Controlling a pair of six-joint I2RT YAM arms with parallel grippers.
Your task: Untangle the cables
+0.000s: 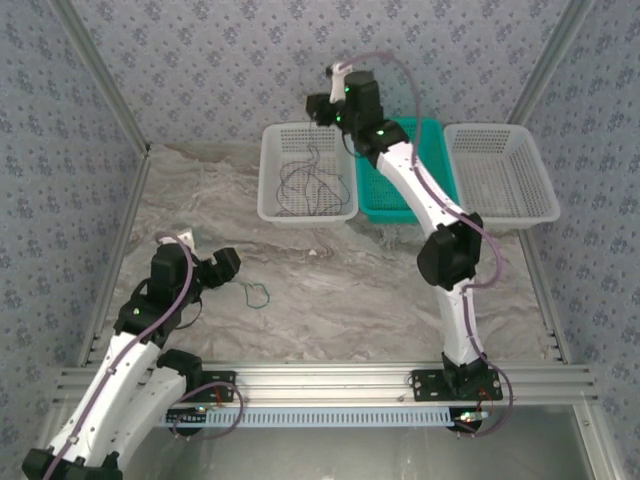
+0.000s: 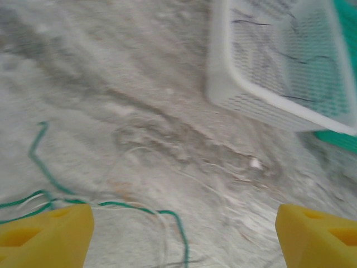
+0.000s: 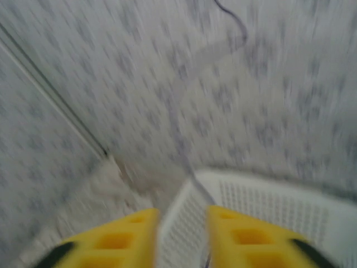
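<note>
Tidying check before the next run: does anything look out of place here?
One green cable and a thin white one lie loose on the table, apart from the remaining cables, which sit tangled inside the left white basket.

The middle of the tabletop (image 1: pixel 350 285) lies bare, room enough for a hand to cross, save a green cable (image 1: pixel 256 294) and a thin white one by the left arm (image 1: pixel 160 290). Baskets (image 1: pixel 305 213) stand side by side along the far edge, and the right arm (image 1: pixel 425 195) slants over the green basket (image 1: pixel 383 216), barring that way.
</note>
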